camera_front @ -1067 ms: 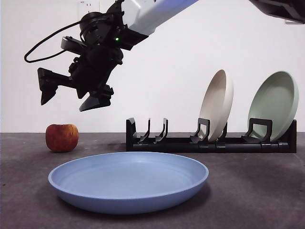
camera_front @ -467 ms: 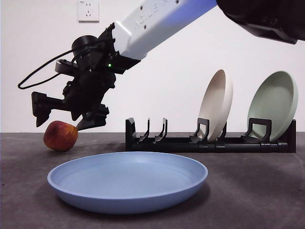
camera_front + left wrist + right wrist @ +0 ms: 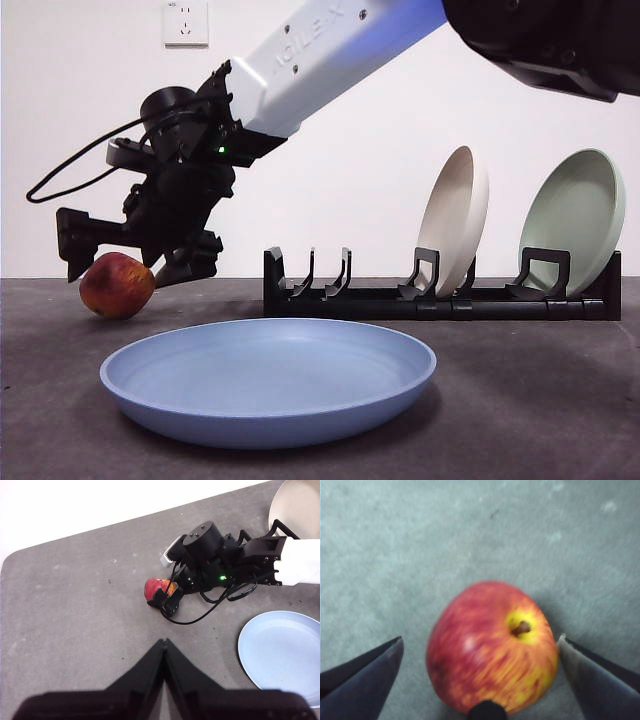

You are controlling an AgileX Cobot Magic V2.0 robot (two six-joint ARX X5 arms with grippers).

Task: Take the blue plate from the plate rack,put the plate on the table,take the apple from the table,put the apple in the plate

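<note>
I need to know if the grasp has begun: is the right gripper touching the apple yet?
Cannot tell. In the right wrist view the right gripper straddles the apple: one jaw stands clear, the other sits at the skin's edge.

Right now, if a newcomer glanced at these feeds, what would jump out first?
The right gripper, open, straddles the apple on the table, one jaw on either side, not yet closed on it. Nearer the front camera, the blue plate lies flat and empty. Behind it, the rack holds a beige plate and a green plate upright.

Blue plate point(image 3: 268, 380) flat on table point(image 3: 540, 400); red-yellow apple point(image 3: 116, 285) tilted behind-left; rack point(image 3: 440, 298) at back.
</note>
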